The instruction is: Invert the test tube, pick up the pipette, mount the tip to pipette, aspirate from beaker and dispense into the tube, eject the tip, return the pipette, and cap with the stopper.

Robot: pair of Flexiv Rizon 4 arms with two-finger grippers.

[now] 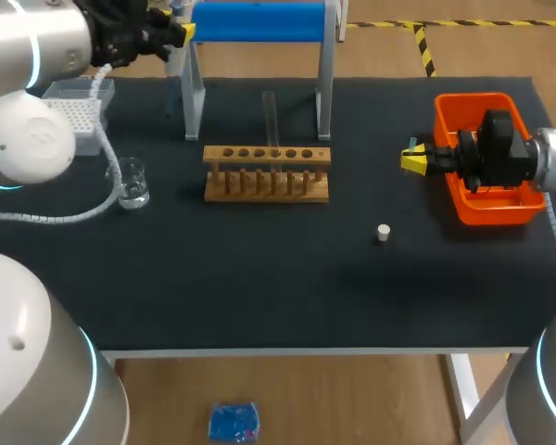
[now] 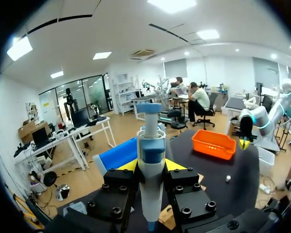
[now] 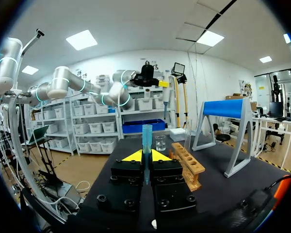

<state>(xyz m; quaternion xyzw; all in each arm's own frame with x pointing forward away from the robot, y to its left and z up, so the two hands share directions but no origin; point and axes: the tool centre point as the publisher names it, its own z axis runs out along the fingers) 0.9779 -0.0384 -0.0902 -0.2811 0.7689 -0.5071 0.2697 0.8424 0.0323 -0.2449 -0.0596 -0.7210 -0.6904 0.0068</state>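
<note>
Tip-mounting looks to be the step in hand: left tool (image 2: pixel 151 165) is clamped around the white-and-blue pipette (image 2: pixel 151 145), high at the desk's (image 1: pixel 259 287) far left corner above the tip box (image 1: pixel 79 109), while right tool (image 3: pixel 145 156) pinches a slim blue tip (image 3: pixel 147 138) between closed fingers, out by the orange bin (image 1: pixel 473 104). Well apart, those two! Next move, I'd say, calls for bringing them together and lining the tip's open end squarely on the pipette's nozzle, then a firm push; any skew and it won't seat. Waiting on the desk: beaker (image 1: pixel 132 183) at the left, test tube (image 1: pixel 270 113) upright at the wooden rack (image 1: pixel 267 173), stopper (image 1: pixel 383 232) lying loose nearer the front.
</note>
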